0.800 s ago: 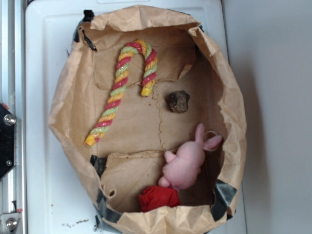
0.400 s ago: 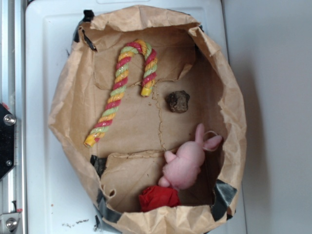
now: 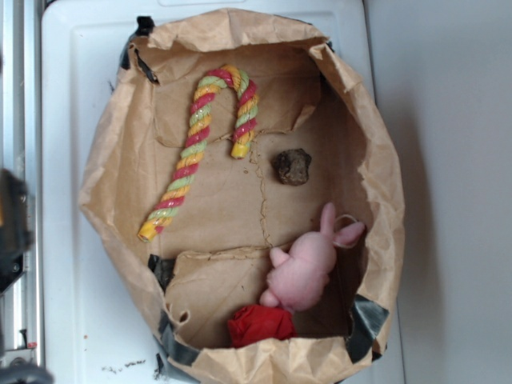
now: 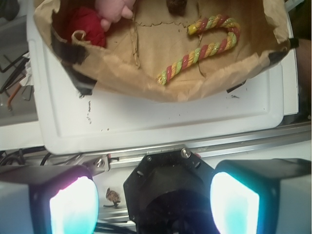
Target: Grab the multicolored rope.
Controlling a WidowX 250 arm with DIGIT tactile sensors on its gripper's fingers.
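White tray (image 3: 72, 240) carries an opened brown paper bag (image 3: 376, 184). Multicolored rope (image 3: 200, 136) lies in the bag's near-right corner, untouched. Gripper (image 4: 146, 204) spread apart, empty, outside the tray's edge. Pink bunny (image 3: 308, 260) opposite.

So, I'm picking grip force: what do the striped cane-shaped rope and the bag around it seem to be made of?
The red, yellow and green cane-shaped rope looks like thick twisted strands, probably hard plastic, glossy. The brown bag looks like creased kraft paper, its corners patched with dark tape.
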